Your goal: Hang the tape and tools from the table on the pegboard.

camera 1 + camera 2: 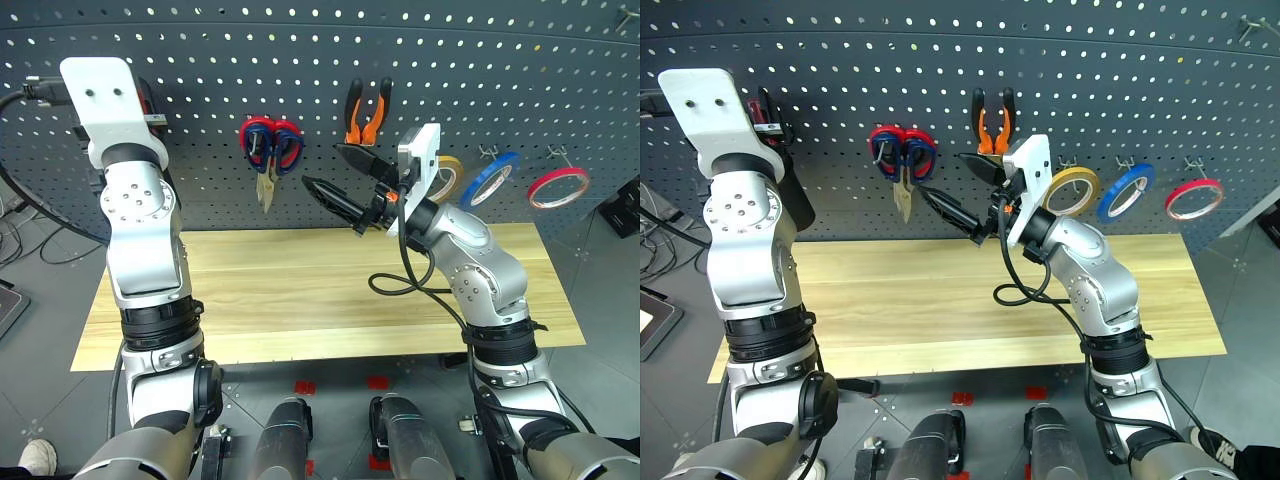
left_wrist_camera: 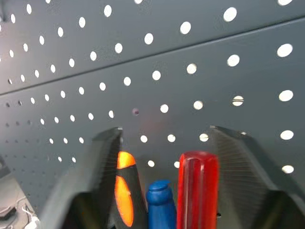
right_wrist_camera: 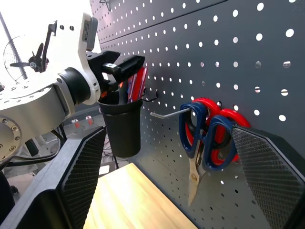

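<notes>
Left black two-fingered gripper (image 3: 119, 64) spread above black plastic cup (image 3: 121, 126) holding slim red-handled screwdriver (image 2: 198, 188) on dark grey perforated pegboard (image 1: 300, 60); right gripper (image 1: 345, 180) spread, empty.

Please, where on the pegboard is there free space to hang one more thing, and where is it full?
Free: the pegboard above the tools, and between the cup and the scissors. Crowded: from the scissors past the pliers to the yellow, blue and red tape. The cup holds three screwdrivers.
</notes>
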### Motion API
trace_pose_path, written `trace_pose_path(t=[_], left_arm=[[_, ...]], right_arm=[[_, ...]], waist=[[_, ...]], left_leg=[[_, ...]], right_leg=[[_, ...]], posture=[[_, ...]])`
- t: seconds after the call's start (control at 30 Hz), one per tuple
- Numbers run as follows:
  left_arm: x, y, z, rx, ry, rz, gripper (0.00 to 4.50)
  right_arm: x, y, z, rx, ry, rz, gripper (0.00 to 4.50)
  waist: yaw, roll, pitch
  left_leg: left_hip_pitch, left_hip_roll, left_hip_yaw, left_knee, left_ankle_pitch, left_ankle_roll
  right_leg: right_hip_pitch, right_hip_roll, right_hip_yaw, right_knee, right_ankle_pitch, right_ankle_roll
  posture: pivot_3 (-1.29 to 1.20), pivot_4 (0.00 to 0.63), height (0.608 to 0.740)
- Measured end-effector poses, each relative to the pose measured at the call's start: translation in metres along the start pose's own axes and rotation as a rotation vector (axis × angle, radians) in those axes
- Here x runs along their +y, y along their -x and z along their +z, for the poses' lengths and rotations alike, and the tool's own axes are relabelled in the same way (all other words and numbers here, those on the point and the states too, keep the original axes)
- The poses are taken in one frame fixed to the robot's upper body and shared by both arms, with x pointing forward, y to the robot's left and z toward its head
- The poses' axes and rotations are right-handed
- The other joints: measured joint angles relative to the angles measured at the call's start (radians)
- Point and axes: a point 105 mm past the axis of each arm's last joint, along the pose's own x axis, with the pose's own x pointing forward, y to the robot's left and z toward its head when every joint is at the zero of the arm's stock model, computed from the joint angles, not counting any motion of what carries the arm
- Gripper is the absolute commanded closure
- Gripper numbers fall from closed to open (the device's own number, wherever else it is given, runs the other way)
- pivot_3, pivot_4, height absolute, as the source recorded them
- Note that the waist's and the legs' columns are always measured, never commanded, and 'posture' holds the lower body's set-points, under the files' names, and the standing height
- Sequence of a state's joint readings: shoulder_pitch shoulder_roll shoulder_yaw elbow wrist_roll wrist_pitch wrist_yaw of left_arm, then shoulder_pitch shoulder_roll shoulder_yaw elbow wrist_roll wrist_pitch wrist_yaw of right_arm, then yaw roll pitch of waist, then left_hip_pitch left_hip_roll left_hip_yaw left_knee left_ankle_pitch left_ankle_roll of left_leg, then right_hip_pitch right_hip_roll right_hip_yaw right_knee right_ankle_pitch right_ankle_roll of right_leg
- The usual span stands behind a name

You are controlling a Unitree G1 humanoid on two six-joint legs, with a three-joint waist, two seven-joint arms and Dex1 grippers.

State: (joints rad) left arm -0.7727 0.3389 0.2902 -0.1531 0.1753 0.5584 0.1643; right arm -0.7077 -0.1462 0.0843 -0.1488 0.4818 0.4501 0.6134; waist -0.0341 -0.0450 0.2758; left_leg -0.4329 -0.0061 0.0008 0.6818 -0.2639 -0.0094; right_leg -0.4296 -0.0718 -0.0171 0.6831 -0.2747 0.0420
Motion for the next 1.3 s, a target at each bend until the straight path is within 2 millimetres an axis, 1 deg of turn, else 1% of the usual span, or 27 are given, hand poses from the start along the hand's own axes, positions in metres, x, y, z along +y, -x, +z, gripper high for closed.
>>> trace_pose_path(t=[0.03, 0.2, 0.33, 0.4, 0.5, 0.6, 0.67, 0.77, 0.83, 0.9, 1.0, 1.1, 1.17, 1.2, 1.3], left_arm=[[0.000, 0.000, -0.001, 0.005, -0.001, 0.000, 0.05], [0.001, 0.001, -0.001, 0.011, 0.004, 0.000, 0.05], [0.001, 0.005, -0.002, 0.016, 0.033, -0.003, 0.05], [-0.002, 0.008, -0.003, 0.021, 0.058, -0.017, 0.05], [-0.012, 0.015, 0.003, -0.002, 0.096, -0.087, 0.05], [-0.023, 0.027, 0.011, -0.049, 0.059, -0.186, 0.05], [-0.028, 0.037, 0.015, -0.064, 0.044, -0.235, 0.05], [-0.040, 0.064, 0.012, -0.053, 0.036, -0.330, 0.05], [-0.044, 0.086, 0.001, -0.005, 0.058, -0.365, 0.05], [-0.049, 0.110, -0.015, 0.065, 0.064, -0.407, 0.05], [-0.053, 0.145, -0.046, 0.199, 0.087, -0.452, 0.05], [-0.052, 0.169, -0.075, 0.327, 0.107, -0.462, 0.05], [-0.053, 0.178, -0.093, 0.392, 0.121, -0.462, 0.05], [-0.054, 0.179, -0.099, 0.411, 0.126, -0.463, 0.05], [-0.063, 0.180, -0.119, 0.463, 0.149, -0.478, 0.05]], right_arm=[[0.000, 0.000, 0.000, 0.000, 0.003, 0.002, 0.00], [-0.003, 0.001, -0.004, 0.016, 0.001, 0.001, 0.00], [-0.003, 0.001, -0.005, 0.018, 0.003, 0.001, 0.00], [-0.004, 0.002, -0.005, 0.024, 0.010, -0.002, 0.00], [-0.006, 0.006, -0.009, 0.041, 0.012, -0.013, 0.00], [-0.010, 0.012, -0.012, 0.064, 0.023, -0.027, 0.00], [-0.011, 0.015, -0.011, 0.068, 0.036, -0.030, 0.00], [-0.011, 0.024, -0.007, 0.078, 0.079, -0.046, 0.00], [-0.012, 0.031, -0.009, 0.095, 0.109, -0.086, 0.00], [-0.015, 0.041, -0.015, 0.123, 0.131, -0.151, 0.00], [-0.019, 0.060, -0.034, 0.191, 0.142, -0.273, 0.00], [-0.022, 0.076, -0.054, 0.270, 0.146, -0.362, 0.00], [-0.028, 0.092, -0.070, 0.334, 0.134, -0.465, 0.00], [-0.031, 0.098, -0.077, 0.356, 0.120, -0.513, 0.00], [-0.051, 0.125, -0.104, 0.464, 0.080, -0.698, 0.00]], waist=[[0.000, 0.000, 0.000], [0.001, -0.001, -0.004], [0.001, 0.000, -0.007], [0.002, 0.000, -0.009], [0.002, 0.000, -0.012], [0.001, 0.000, -0.013], [0.000, 0.000, -0.014], [0.001, 0.000, -0.020], [0.001, 0.000, -0.025], [0.002, 0.000, -0.032], [0.003, 0.001, -0.040], [0.005, 0.004, -0.050], [0.009, 0.005, -0.055], [0.009, 0.006, -0.056], [0.009, 0.007, -0.061]], left_leg=[[0.000, 0.000, 0.000, 0.000, 0.000, 0.000], [0.000, 0.000, 0.000, 0.000, 0.000, 0.000], [0.000, 0.000, 0.000, 0.000, 0.000, 0.000], [0.000, 0.000, 0.000, 0.000, 0.000, 0.000], [0.000, 0.000, 0.000, 0.000, 0.000, 0.000], [0.000, 0.000, 0.000, 0.000, 0.000, 0.000], [0.000, 0.000, 0.000, 0.000, 0.000, 0.000], [0.000, 0.000, 0.000, -0.001, 0.000, 0.000], [0.000, 0.000, 0.001, -0.001, 0.000, 0.000], [0.000, 0.000, 0.000, -0.001, 0.000, 0.000], [0.002, 0.000, -0.001, -0.001, -0.001, 0.001], [0.003, 0.000, -0.001, 0.000, -0.001, 0.002], [0.005, 0.000, -0.001, 0.000, -0.002, 0.004], [0.006, 0.000, -0.001, 0.000, -0.003, 0.005], [0.007, -0.001, 0.000, 0.000, -0.004, 0.007]], right_leg=[[0.000, 0.000, 0.000, 0.000, 0.000, 0.000], [0.000, 0.000, 0.000, 0.000, 0.000, 0.000], [0.000, 0.000, 0.000, 0.000, 0.000, 0.000], [0.000, 0.000, 0.000, 0.000, 0.000, 0.000], [0.000, 0.000, 0.000, 0.000, 0.000, 0.000], [0.000, 0.000, 0.001, 0.000, 0.000, 0.000], [0.000, 0.000, 0.001, 0.000, 0.000, 0.000], [0.000, 0.000, 0.002, 0.000, 0.000, 0.000], [0.001, 0.000, 0.003, 0.000, 0.000, 0.000], [0.001, 0.000, 0.005, -0.001, 0.000, 0.000], [0.004, 0.000, 0.006, -0.002, 0.000, 0.000], [0.006, 0.000, 0.006, -0.002, 0.000, 0.000], [0.009, 0.000, 0.006, -0.002, 0.000, 0.000], [0.009, 0.000, 0.006, -0.002, 0.000, 0.000], [0.010, 0.002, 0.006, -0.002, 0.000, 0.000]], posture=[[-0.05, 0.190, 0.740], [-0.05, 0.187, 0.740], [-0.06, 0.187, 0.740], [-0.06, 0.185, 0.740], [-0.06, 0.185, 0.740], [-0.05, 0.182, 0.740], [-0.05, 0.184, 0.740], [-0.05, 0.187, 0.740], [-0.05, 0.189, 0.740], [-0.05, 0.187, 0.740], [-0.07, 0.191, 0.740], [-0.07, 0.187, 0.740], [-0.08, 0.184, 0.740], [-0.08, 0.184, 0.740], [-0.09, 0.177, 0.740]])
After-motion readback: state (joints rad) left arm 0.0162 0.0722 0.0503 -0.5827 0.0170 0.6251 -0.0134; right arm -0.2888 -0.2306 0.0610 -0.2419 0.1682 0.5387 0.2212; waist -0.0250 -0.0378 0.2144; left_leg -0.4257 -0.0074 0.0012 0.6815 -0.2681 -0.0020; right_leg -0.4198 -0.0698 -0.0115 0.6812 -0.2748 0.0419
